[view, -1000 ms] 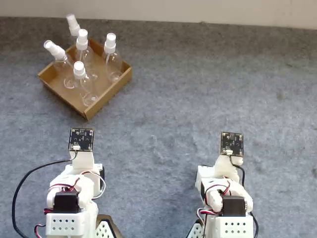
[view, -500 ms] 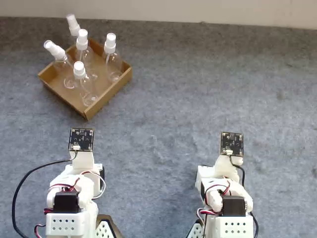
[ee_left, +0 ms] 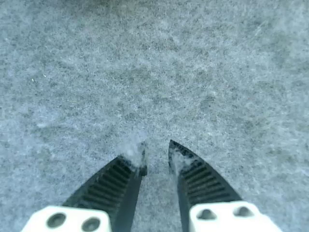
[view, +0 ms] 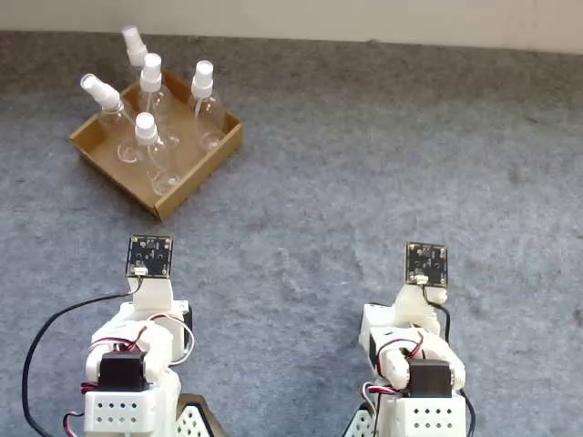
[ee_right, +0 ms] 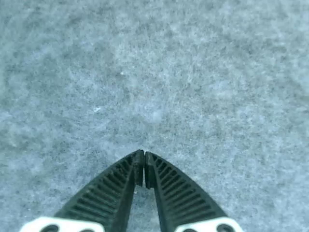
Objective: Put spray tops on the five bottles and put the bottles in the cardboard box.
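The cardboard box [view: 196, 177] lies at the far left of the grey carpet. Several clear bottles [view: 208, 114] with white spray tops [view: 146, 127] stand or lean inside it. The left arm [view: 137, 355] is folded back at the near edge, well short of the box. My left gripper [ee_left: 156, 153] points down at bare carpet, its fingers a narrow gap apart and holding nothing. The right arm [view: 414, 350] is folded at the near right. My right gripper [ee_right: 144, 157] is shut, tips touching, over bare carpet.
Grey carpet [view: 383, 155] covers the table between the arms and the box and out to the right. A pale wall strip [view: 364, 18] runs along the far edge. A black cable [view: 36, 346] loops beside the left arm's base.
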